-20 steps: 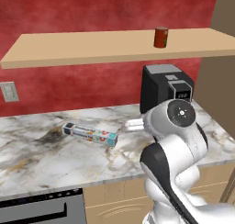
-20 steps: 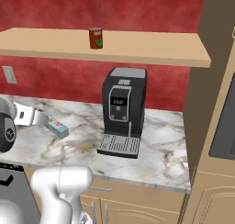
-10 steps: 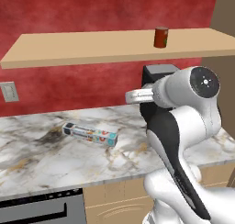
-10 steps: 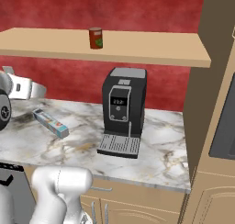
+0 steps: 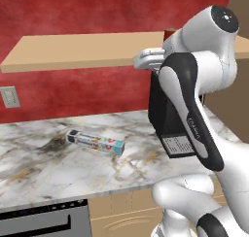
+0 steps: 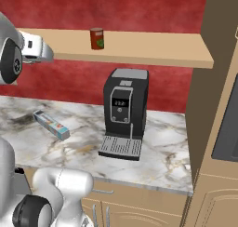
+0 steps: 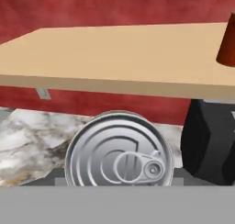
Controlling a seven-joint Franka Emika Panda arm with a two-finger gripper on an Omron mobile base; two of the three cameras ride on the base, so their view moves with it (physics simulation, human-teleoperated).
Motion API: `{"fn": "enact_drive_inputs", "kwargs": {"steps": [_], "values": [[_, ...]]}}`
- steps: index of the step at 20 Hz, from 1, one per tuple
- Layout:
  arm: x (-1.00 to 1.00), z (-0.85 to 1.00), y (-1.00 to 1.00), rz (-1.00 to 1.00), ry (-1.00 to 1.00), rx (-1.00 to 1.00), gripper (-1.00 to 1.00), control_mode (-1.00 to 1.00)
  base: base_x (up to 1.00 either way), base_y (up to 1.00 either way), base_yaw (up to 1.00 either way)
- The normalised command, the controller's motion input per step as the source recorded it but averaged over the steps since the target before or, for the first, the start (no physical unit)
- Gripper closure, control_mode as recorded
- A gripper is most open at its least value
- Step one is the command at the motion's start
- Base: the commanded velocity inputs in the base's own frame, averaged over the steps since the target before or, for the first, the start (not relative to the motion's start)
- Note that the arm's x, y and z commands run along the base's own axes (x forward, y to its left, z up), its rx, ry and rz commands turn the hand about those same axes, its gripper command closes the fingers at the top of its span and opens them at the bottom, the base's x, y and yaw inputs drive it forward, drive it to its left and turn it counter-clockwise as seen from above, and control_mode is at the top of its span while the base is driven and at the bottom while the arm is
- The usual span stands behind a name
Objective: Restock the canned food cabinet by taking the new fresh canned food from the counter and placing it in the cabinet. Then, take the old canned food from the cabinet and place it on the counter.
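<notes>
The flat grey tin (image 7: 118, 149) sits close in the hand view, lid facing the camera, held between the fingers of my gripper (image 5: 142, 61), which is shut on it. The gripper (image 6: 46, 53) hovers at the height of the tan shelf board (image 5: 82, 51), just in front of its edge. On the right part of the shelf (image 6: 139, 47) the red-brown can (image 6: 96, 38) stands upright; in the hand view this can (image 7: 227, 42) is at the far right of the shelf (image 7: 114, 58). The marble counter (image 5: 48, 158) lies below.
A black coffee machine (image 6: 124, 112) stands on the counter under the shelf, to the right of my hand. A long foil box (image 5: 95, 142) lies on the marble to the left. A wall socket (image 5: 9, 96) sits on the red wall. A tall cabinet side (image 6: 218, 82) closes the right.
My arm has risen from counter height to the level of the shelf, carrying the grey tin up with it. The red-brown can and the foil box stay put.
</notes>
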Motion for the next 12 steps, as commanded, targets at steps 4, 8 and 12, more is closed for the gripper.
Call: {"fn": "enact_drive_inputs", "kwargs": {"steps": [4, 8, 12], "values": [[0.07, 0.04, 0.08, 0.02, 0.00, -0.06, 1.00, -1.00, 0.00, 0.00, 0.00], [0.49, -0.02, 0.18, 0.00, 0.00, -0.07, 1.00, -1.00, 0.00, 0.00, 0.00], [0.69, 0.00, 0.18, -0.02, 0.03, -0.06, 1.00, -1.00, 0.00, 0.00, 0.00]]}}
